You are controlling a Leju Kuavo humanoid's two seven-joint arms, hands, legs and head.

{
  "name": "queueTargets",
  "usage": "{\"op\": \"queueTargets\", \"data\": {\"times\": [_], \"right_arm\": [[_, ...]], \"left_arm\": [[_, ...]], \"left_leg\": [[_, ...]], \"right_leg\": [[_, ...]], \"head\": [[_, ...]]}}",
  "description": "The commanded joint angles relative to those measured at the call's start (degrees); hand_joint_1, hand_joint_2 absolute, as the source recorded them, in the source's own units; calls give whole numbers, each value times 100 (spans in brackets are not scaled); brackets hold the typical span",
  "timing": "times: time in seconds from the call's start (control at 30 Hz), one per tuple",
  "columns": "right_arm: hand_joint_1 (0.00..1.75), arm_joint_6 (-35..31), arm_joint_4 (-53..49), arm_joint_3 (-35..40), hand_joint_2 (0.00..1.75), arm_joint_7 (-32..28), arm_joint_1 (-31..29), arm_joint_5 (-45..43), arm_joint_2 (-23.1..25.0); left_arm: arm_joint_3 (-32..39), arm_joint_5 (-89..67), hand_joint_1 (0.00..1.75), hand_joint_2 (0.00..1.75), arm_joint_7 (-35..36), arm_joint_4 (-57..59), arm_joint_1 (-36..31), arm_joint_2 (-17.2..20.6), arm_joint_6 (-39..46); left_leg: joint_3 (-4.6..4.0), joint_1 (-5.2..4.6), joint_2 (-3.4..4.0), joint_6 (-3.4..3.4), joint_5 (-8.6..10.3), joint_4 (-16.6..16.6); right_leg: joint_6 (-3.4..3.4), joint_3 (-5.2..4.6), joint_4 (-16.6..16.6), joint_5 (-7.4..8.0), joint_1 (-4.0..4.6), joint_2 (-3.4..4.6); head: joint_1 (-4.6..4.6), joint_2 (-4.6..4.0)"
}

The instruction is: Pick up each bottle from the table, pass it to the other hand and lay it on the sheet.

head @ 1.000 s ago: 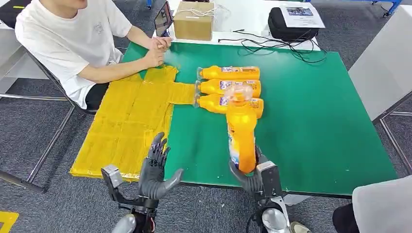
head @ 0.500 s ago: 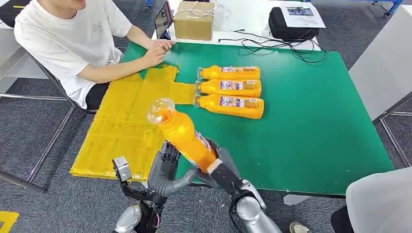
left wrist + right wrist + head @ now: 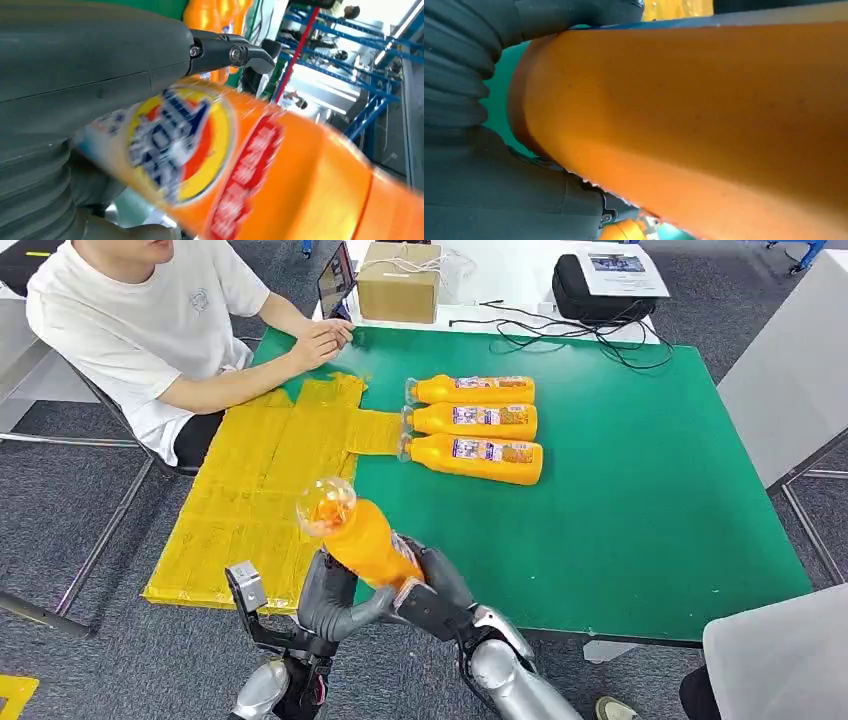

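Note:
An orange bottle (image 3: 362,536) with a clear cap slants up and left over the table's near edge, beside the yellow sheet (image 3: 255,490). My right hand (image 3: 438,585) grips its base. My left hand (image 3: 335,598) is open at its labelled middle, thumb underneath. The left wrist view has the bottle's label (image 3: 180,145) lying against my left hand (image 3: 75,75). The right wrist view has the orange body (image 3: 704,115) pressed into my right hand (image 3: 484,190). Three more orange bottles (image 3: 472,421) lie side by side on the green table (image 3: 640,500).
A person (image 3: 140,320) sits at the far left, hands resting at the sheet's far corner. A cardboard box (image 3: 398,282), a black bag (image 3: 600,288) and cables (image 3: 560,328) lie beyond the table. A white surface (image 3: 780,660) stands at the near right.
My right hand has swung the bottle from upright at the near right edge leftward and tilted it. My left hand, open before, is still open at the bottle's middle.

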Motion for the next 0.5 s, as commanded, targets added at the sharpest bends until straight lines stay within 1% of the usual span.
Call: {"op": "queueTargets", "data": {"times": [0.03, 0.13, 0.17, 0.23, 0.3, 0.33, 0.37, 0.4, 0.43, 0.47, 0.5], "right_arm": [[175, -78, 739, 646, 175, 45, -240, 60, -61], [175, -77, 725, 663, 175, 40, -221, 59, -68], [175, -115, 646, 806, 175, 91, -153, 44, -104], [175, -174, 596, 814, 175, 116, -150, 39, -71], [175, -183, 563, 819, 175, 137, -147, 37, -59], [82, -207, 514, 804, 175, 206, -125, 17, -58], [2, -324, 457, 773, 175, 303, -92, 26, -34], [0, -480, 390, 717, 175, 294, -39, 18, -4], [0, -610, 320, 699, 0, 222, 17, 29, 10], [0, -840, 182, 645, 0, -23, 106, 14, 7], [0, -1088, 24, 541, 0, -328, 230, -83, 31]], "left_arm": [[180, 251, 0, 175, 402, 407, -217, -120, 552], [227, 283, 0, 175, 401, 418, -227, -135, 598], [269, 331, 175, 175, 449, 228, -103, -329, 899], [206, 305, 175, 175, 458, 369, -222, -170, 914], [230, 328, 175, 175, 443, 414, -245, -145, 915], [224, 352, 175, 175, 426, 463, -265, -134, 906], [229, 373, 175, 175, 407, 437, -241, -133, 931], [233, 396, 175, 175, 402, 403, -220, -132, 949], [218, 412, 175, 175, 399, 362, -203, -117, 963], [197, 423, 175, 175, 401, 344, -203, -103, 964], [186, 506, 175, 175, 416, 304, -195, -91, 940]], "left_leg": [[22, 4, -4, -7, -5, -5], [29, 6, -5, -9, -8, -5], [22, 4, -3, -6, -5, -5], [21, 7, -9, -7, -9, 0], [40, 10, -14, -14, -16, 1], [48, 12, -12, -17, -19, 1], [20, 7, -9, -9, -7, -2], [30, 7, -10, -12, -11, -1], [38, 10, -12, -14, -15, 0], [18, 6, -8, -9, -6, -3], [33, 9, -11, -13, -14, 0]], "right_leg": [[-8, 21, -5, -4, 2, 7], [-10, 29, -5, -7, 4, 10], [-7, 22, -6, -4, 2, 8], [-8, 25, -3, -8, 5, 4], [-15, 42, -1, -16, 7, 6], [-19, 48, 1, -19, 9, 11], [-11, 22, -3, -7, 6, 3], [-14, 31, 0, -12, 5, 6], [-17, 38, 1, -16, 7, 8], [-9, 18, -3, -6, 4, 5], [-14, 33, -1, -15, 7, 7]], "head": [[0, 0], [0, 0], [0, 0], [2, 0], [0, 0], [0, 0], [0, 0], [0, 0], [0, 0], [0, 0], [0, 0]]}}
